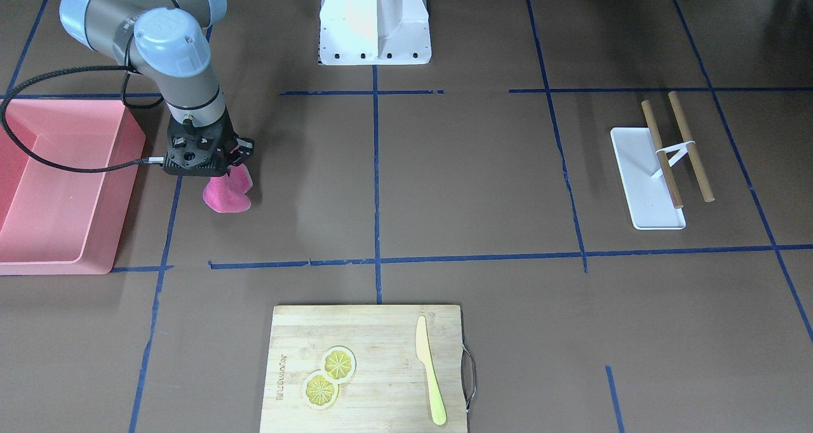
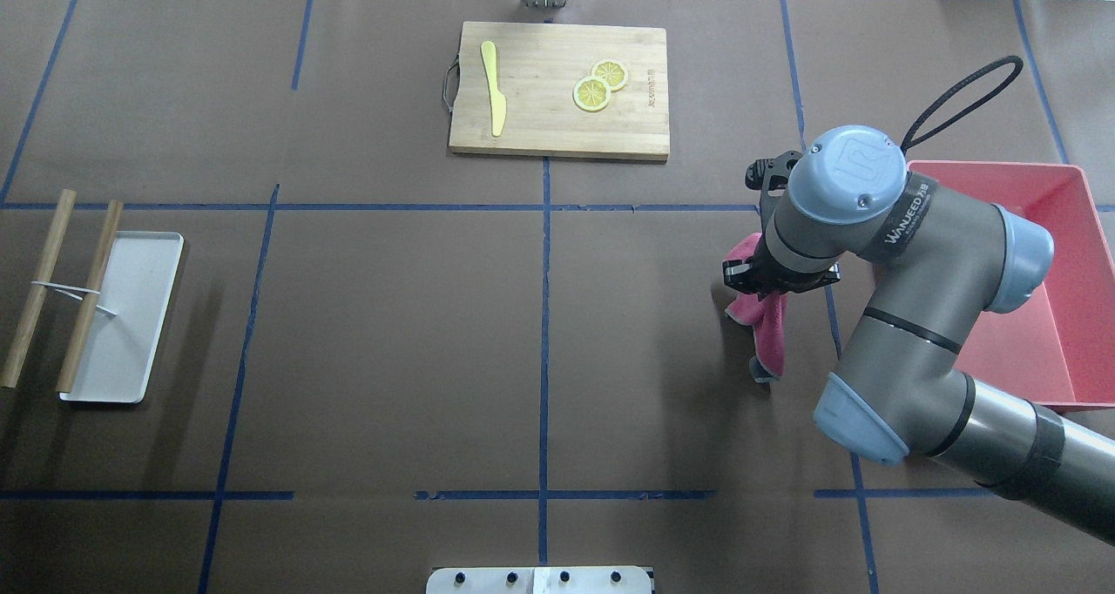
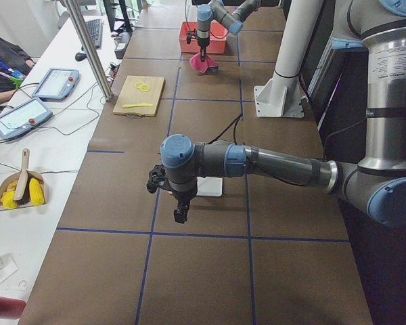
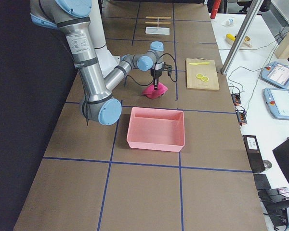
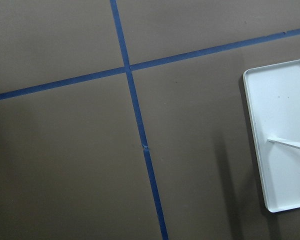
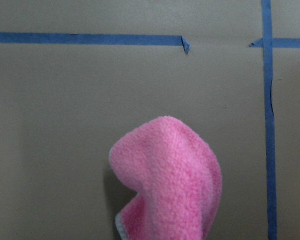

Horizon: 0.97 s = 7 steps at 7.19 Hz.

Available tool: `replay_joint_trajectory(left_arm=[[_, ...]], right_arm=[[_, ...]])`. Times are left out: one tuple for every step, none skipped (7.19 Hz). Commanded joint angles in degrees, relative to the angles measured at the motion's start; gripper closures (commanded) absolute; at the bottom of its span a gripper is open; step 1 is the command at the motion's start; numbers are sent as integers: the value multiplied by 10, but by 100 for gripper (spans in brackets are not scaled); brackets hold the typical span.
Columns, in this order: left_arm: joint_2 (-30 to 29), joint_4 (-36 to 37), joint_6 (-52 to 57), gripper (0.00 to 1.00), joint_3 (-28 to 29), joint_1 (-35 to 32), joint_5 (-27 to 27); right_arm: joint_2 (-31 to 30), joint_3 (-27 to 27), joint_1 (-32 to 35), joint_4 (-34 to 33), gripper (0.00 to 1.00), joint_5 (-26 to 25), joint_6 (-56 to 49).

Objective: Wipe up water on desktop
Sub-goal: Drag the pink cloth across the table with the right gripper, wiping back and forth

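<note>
Right jaws: pinching the pink cloth (image 1: pixel 227 195), pointed straight down just beside the pink bin (image 1: pixel 124 185), on the bin's side facing the middle of the surface (image 1: pixel 476 179).
Cloth: bunched, hanging below the jaws, lower end at the brown, blue-taped surface beside the bin; contact not confirmable.
Left jaws: on the left arm (image 3: pixel 271 162), well apart from the bin, at the opposite end of the surface near the white tray (image 1: pixel 638 179); spread or pressed together, cannot tell.
Bamboo board (image 1: pixel 381 331): well apart from the bin, carrying two lemon slices (image 1: pixel 338 362) and a yellow knife (image 1: pixel 429 369).
</note>
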Motion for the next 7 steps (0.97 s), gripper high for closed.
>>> replay_joint_trajectory(left_arm=[[5,-1,1,0,1,0,-1],[5,-1,1,0,0,0,-1],[5,-1,1,0,0,0,-1],[5,-1,1,0,0,0,-1],[5,-1,1,0,1,0,-1],[5,-1,1,0,1,0,-1],[5,-1,1,0,1,0,-1]], right_arm=[[8,-61,-24,63,100,-9,30],[35,-69,-41,89,100,-9,77],[76,-82,-65,89,100,-14,129],[133,-111,-91,87,100,-38,182],[191,-148,-106,86,100,-44,220],[229,-175,-117,87,100,-54,244],[240,-175,-120,86,100,-56,258]])
